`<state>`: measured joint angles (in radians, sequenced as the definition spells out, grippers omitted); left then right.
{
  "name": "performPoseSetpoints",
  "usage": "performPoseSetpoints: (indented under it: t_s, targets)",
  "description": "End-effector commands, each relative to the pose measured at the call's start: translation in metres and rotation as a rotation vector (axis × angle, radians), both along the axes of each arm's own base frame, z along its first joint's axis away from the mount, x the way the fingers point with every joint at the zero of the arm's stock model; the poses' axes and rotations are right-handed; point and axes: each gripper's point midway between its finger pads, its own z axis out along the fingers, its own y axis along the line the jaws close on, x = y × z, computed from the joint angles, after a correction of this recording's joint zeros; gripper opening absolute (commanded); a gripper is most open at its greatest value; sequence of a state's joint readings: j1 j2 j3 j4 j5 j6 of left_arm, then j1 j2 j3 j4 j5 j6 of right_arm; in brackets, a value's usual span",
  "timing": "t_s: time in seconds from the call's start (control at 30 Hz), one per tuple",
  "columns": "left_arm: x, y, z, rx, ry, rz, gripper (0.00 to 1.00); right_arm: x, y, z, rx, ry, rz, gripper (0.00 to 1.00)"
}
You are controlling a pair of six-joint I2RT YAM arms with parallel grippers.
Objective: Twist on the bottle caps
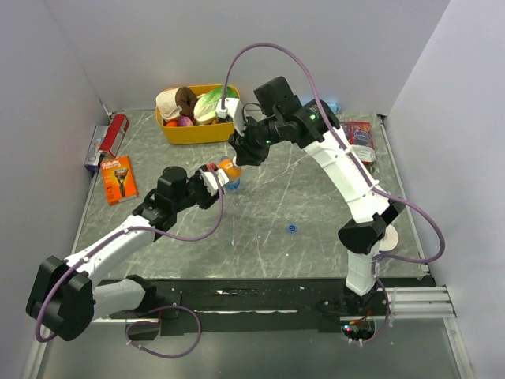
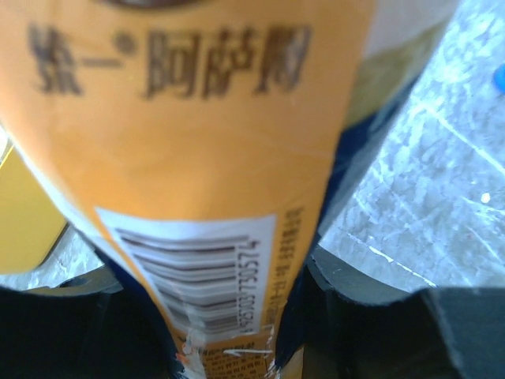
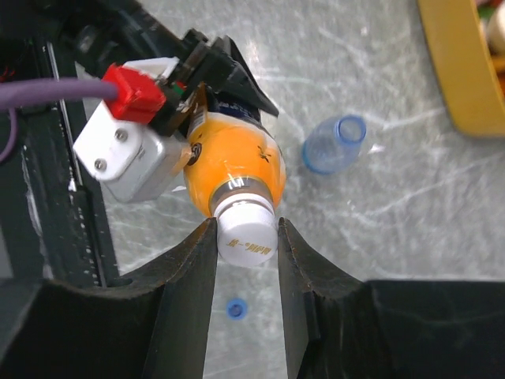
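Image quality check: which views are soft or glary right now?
Left wrist: orange bottle fills the frame, too close, its printing blurred. Right wrist: white cap sharp, small highlights on the bottle. Top external: sharp, evenly lit, only faint sheen on the table.

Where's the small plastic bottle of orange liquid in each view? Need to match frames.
Top external: small plastic bottle of orange liquid, near picture centre.
Left wrist: the bottle fills the frame, label and barcode close up.
Right wrist: the bottle at centre, from above, white screw cap nearest camera.
Shared landmark: yellow plastic basket top centre in top external; basket at left edge in left wrist; basket top right in right wrist.
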<state>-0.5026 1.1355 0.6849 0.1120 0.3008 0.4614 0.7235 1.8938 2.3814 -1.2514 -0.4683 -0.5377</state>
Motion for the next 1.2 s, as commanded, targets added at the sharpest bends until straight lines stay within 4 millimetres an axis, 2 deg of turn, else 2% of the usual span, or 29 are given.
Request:
performPoseSetpoints:
  t_s: [0.0, 0.17, 0.3, 0.37, 0.47, 0.77, 1.0, 1.17]
  targets:
    - [0.018, -0.024, 0.098, -0.138, -0.287, -0.005, 0.01, -0.001, -0.005, -0.028, -0.074, 0.137, -0.121, 0.23]
    - [0.019, -0.022, 0.091, -0.133, -0.273, 0.009, 0.01, 0.001, -0.003, -0.027, -0.063, 0.145, -0.15, 0.22]
    - [0.013, -0.024, 0.08, -0.148, -0.234, -0.006, 0.01, 0.005, -0.005, -0.026, -0.064, 0.126, -0.159, 0.23]
    - [0.009, -0.025, 0.077, -0.154, -0.23, -0.019, 0.01, 0.006, -0.005, -0.026, -0.065, 0.116, -0.159, 0.26]
    - [0.002, -0.027, 0.062, -0.158, -0.191, -0.044, 0.01, 0.007, -0.006, -0.023, -0.063, 0.103, -0.159, 0.33]
    - [-0.013, -0.032, 0.033, -0.157, -0.101, -0.096, 0.01, 0.007, -0.009, -0.01, -0.047, 0.037, -0.127, 0.41]
    - [-0.016, -0.035, 0.025, -0.162, -0.07, -0.113, 0.01, 0.007, -0.009, -0.007, -0.04, 0.018, -0.12, 0.52]
    - [-0.018, -0.037, 0.022, -0.167, -0.043, -0.12, 0.01, 0.008, -0.008, -0.003, -0.028, 0.007, -0.124, 0.53]
